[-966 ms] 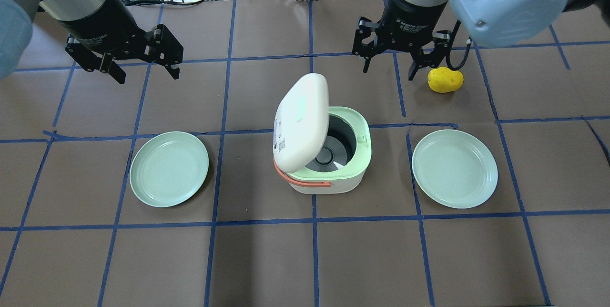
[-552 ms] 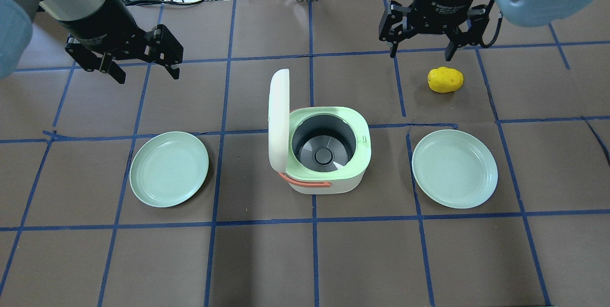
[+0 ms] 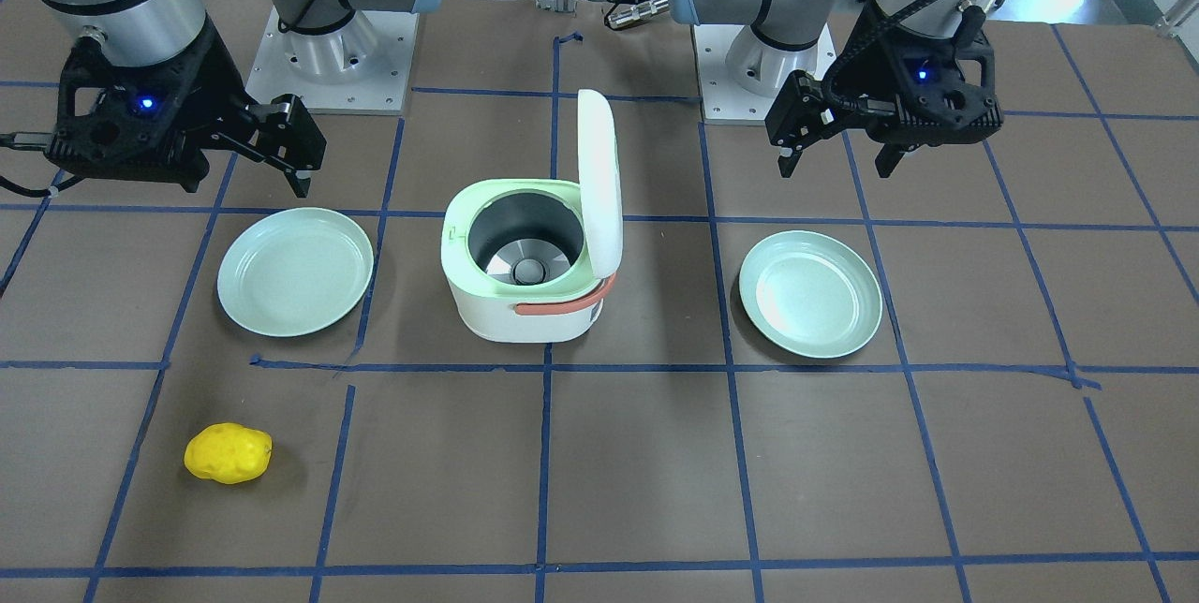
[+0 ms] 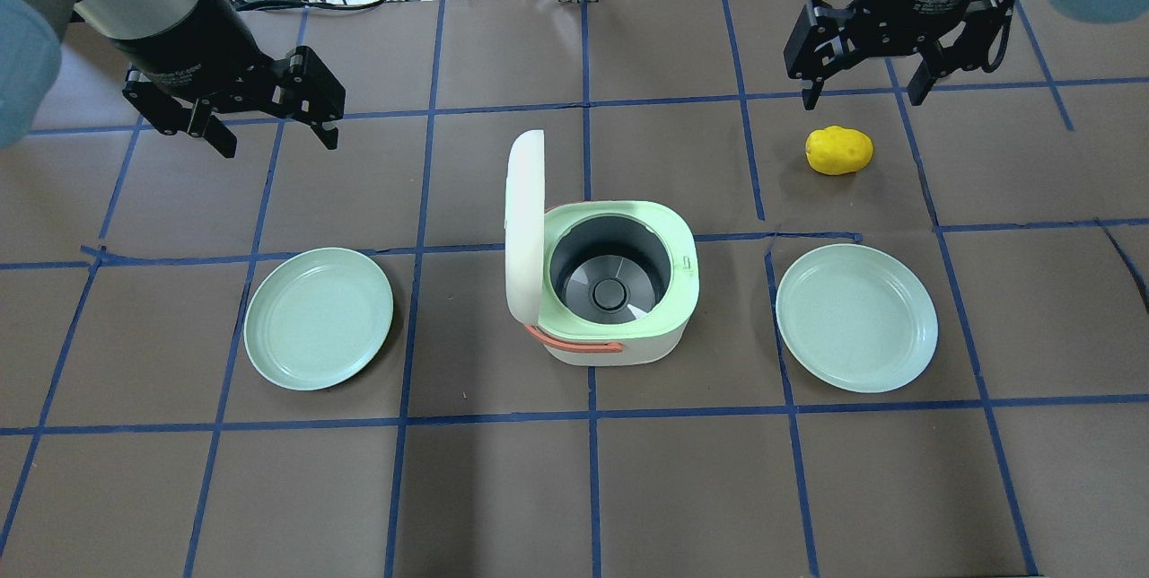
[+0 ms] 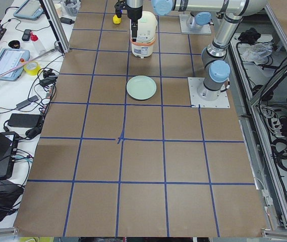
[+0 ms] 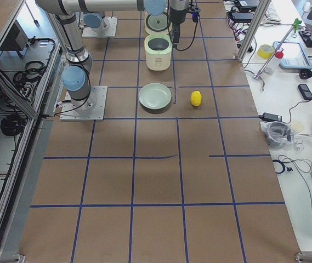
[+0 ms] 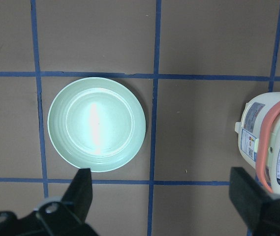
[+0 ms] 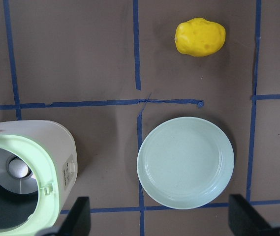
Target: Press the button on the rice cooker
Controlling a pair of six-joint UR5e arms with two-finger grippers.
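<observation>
Rice cooker [image 4: 628,340] sits at the middle of the brown table [image 4: 574,488], astride a blue tape line. Its white lid [image 4: 523,228] stands upright on the edge toward the robot's left; the grey inner pot is exposed, and an orange handle [image 4: 574,345] lies along the near side. A pale green plate [image 4: 319,318] rests left of the cooker, another plate [image 4: 856,318] right, both well apart from it. A yellow potato [image 4: 838,151] lies beyond the right plate. Left gripper [image 4: 276,143] hangs above the table beyond the left plate, jaws spread, holding nothing (the raised lid stands between it and the pot). Right gripper [image 4: 862,100] hovers just past the potato, jaws likewise apart and empty.
</observation>
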